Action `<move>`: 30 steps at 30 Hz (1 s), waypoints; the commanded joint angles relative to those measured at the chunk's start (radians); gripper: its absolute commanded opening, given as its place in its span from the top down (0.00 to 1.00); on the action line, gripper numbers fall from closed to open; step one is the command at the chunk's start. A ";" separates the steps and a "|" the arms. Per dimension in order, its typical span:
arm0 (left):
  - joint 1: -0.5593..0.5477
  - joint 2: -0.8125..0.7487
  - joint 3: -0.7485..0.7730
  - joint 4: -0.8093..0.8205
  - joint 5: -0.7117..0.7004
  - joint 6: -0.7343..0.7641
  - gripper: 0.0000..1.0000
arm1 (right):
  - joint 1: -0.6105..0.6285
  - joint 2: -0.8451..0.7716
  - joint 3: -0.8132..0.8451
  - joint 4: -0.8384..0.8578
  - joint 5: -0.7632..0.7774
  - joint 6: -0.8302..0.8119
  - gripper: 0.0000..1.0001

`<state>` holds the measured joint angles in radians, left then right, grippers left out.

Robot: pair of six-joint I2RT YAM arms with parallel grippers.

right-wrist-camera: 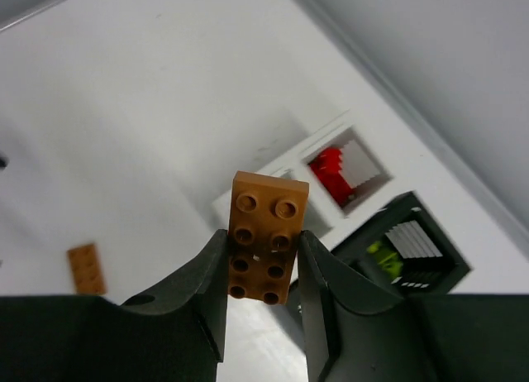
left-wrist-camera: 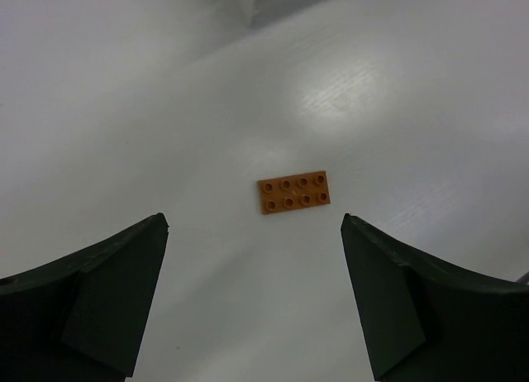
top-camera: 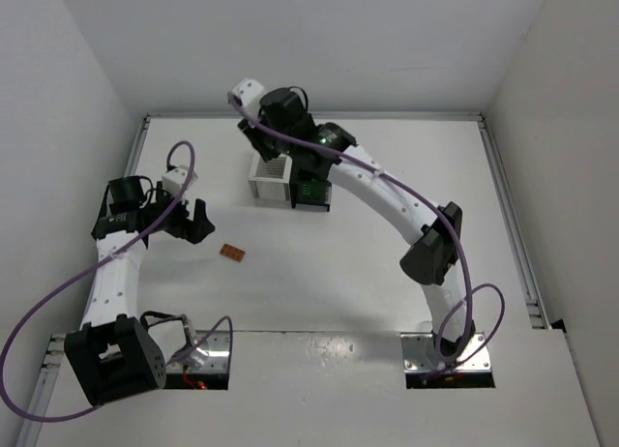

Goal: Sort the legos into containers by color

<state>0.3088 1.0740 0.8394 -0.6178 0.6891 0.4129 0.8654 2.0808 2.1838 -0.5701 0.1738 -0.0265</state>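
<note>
Left pincer [left-wrist-camera: 254, 225]: jaws wide apart, nothing in them, hovering over the desk [left-wrist-camera: 397, 93] left of the bin cluster and nearer the arm bases. A flat orange eight-stud lego [left-wrist-camera: 293, 192] lies studs-up on the desk just ahead of the fingers [left-wrist-camera: 116, 291], touching neither; in the top view it sits left of and nearer than the cluster, well apart from it. In the cluster, the white bin [right-wrist-camera: 364, 160] holds red legos [right-wrist-camera: 329, 169], and the black bin [right-wrist-camera: 446, 274] just beside it holds a yellow-green lego [right-wrist-camera: 382, 258]. Right pincer [right-wrist-camera: 263, 237]: clamped on a brown eight-stud lego [right-wrist-camera: 267, 204] by its long sides, about half sticking out past the fingertips, held in the air above the cluster.
</note>
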 commanded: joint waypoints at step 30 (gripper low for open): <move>-0.238 0.037 -0.080 -0.060 -0.155 0.382 0.09 | -0.196 0.282 0.128 0.007 -0.385 0.010 0.44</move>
<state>0.0853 1.0977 0.7559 -0.7006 0.5358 0.7277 0.6762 2.3577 2.2650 -0.6010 -0.1879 -0.0196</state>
